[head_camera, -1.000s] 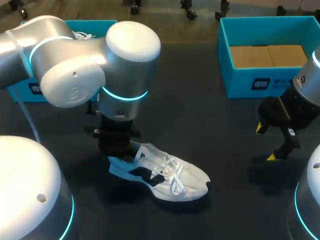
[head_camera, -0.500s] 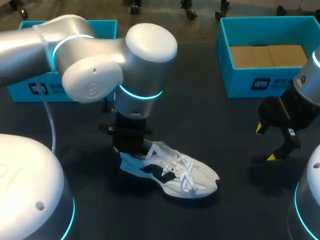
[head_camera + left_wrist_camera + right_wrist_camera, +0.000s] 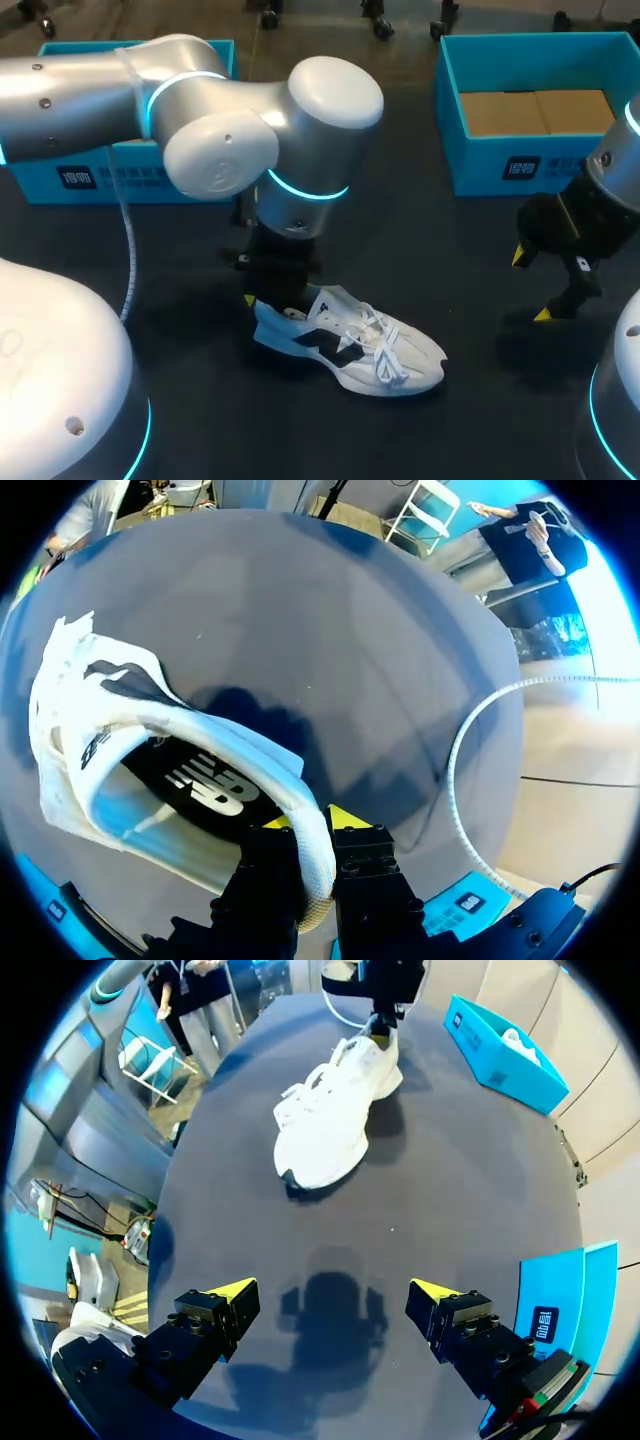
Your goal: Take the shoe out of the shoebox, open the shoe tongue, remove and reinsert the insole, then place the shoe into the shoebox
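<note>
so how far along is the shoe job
Done: the shoe is out, on the table. In hand: the left gripper is shut on its heel rim; the right gripper hangs open, off to the side. Left: opening the tongue, pulling and refitting the insole, which sits inside the shoe, then reboxing.

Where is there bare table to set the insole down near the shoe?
Bare table lies between the toe of the shoe and the open right gripper, and between the left shoebox and right shoebox. It is crowded at the heel, where the left gripper clamps it.
</note>
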You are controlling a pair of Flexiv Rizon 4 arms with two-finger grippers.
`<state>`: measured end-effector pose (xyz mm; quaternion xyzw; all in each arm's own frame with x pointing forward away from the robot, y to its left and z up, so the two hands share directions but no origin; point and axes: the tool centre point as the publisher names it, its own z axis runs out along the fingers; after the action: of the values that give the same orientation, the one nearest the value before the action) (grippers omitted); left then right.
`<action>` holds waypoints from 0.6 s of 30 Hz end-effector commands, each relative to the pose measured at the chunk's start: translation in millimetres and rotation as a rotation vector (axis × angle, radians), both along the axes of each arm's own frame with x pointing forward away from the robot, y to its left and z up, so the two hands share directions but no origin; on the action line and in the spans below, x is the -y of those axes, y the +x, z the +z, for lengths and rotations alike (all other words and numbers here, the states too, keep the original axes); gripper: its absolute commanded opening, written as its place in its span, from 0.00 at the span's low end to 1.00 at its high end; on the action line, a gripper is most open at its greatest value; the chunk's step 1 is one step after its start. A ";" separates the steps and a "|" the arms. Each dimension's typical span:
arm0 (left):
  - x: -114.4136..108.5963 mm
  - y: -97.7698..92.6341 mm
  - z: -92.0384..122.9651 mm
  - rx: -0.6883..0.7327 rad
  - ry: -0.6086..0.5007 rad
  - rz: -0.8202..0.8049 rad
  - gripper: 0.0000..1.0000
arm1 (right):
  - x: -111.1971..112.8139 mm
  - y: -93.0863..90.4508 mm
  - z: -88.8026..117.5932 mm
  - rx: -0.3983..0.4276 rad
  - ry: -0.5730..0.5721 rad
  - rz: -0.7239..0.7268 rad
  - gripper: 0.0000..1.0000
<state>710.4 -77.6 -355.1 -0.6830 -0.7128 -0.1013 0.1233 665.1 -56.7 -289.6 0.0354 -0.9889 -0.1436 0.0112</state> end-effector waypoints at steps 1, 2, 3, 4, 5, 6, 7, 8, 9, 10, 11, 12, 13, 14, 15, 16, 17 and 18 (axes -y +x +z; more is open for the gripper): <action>8.6 2.7 -7.2 -0.016 0.022 0.000 0.00 | -0.1 -0.5 -0.5 0.001 -0.002 0.000 1.00; 9.1 3.1 -7.8 -0.017 0.021 0.000 0.00 | -0.1 -0.5 -0.5 0.001 -0.002 0.000 1.00; 9.5 3.3 -8.0 -0.018 0.020 -0.001 0.00 | -0.1 -0.5 -0.5 0.001 -0.002 0.000 1.00; 10.0 3.4 -8.4 -0.018 0.018 -0.001 0.00 | -0.1 -0.5 -0.5 0.001 -0.002 0.000 1.00; 11.0 3.3 -9.3 -0.013 0.020 -0.001 0.00 | -0.1 -0.5 -0.5 0.001 -0.002 0.000 1.00; 11.5 3.2 -10.1 -0.012 0.020 0.000 0.00 | -0.1 -0.5 -0.5 0.001 -0.002 0.000 1.00; 12.1 3.6 -10.7 -0.010 0.018 0.005 0.00 | -0.1 -0.5 -0.5 0.001 -0.002 0.000 1.00; 12.9 4.4 -11.0 -0.009 0.017 0.010 0.00 | -0.1 -0.5 -0.5 0.001 -0.002 0.000 1.00; 13.6 5.3 -10.8 -0.013 0.013 0.014 0.00 | -0.1 -0.5 -0.5 0.001 -0.002 0.000 1.00; 14.3 6.2 -10.2 -0.015 0.011 0.016 0.00 | -0.1 -0.5 -0.5 0.001 -0.002 0.000 1.00; 14.8 6.5 -10.0 -0.014 0.011 0.016 0.00 | -0.1 -0.5 -0.5 0.001 -0.002 0.000 1.00; 15.7 6.7 -9.8 -0.011 0.013 0.016 0.00 | -0.1 -0.5 -0.5 0.001 -0.002 0.000 1.00; 16.8 6.4 -9.8 -0.008 0.015 0.015 0.00 | -0.1 -0.5 -0.5 0.001 -0.002 0.000 1.00; 18.0 6.2 -9.9 -0.008 0.016 0.014 0.00 | -0.1 -0.5 -0.5 0.001 -0.002 0.000 1.00; 18.8 6.1 -9.8 -0.007 0.017 0.014 0.00 | -0.1 -0.5 -0.5 0.001 -0.002 0.000 1.00; 19.4 5.9 -9.7 -0.007 0.017 0.016 0.00 | -0.1 -0.5 -0.5 0.001 -0.002 0.000 1.00; 20.2 5.7 -9.5 -0.007 0.017 0.018 0.00 | -0.1 -0.5 -0.5 0.001 -0.002 0.000 1.00; 21.1 5.8 -9.5 -0.007 0.015 0.022 0.00 | -0.1 -0.5 -0.5 0.001 -0.002 0.000 1.00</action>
<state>715.9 -95.0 -365.0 -0.6759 -0.7181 -0.1017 0.1309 665.2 -56.6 -289.6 0.0353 -0.9889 -0.1436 0.0112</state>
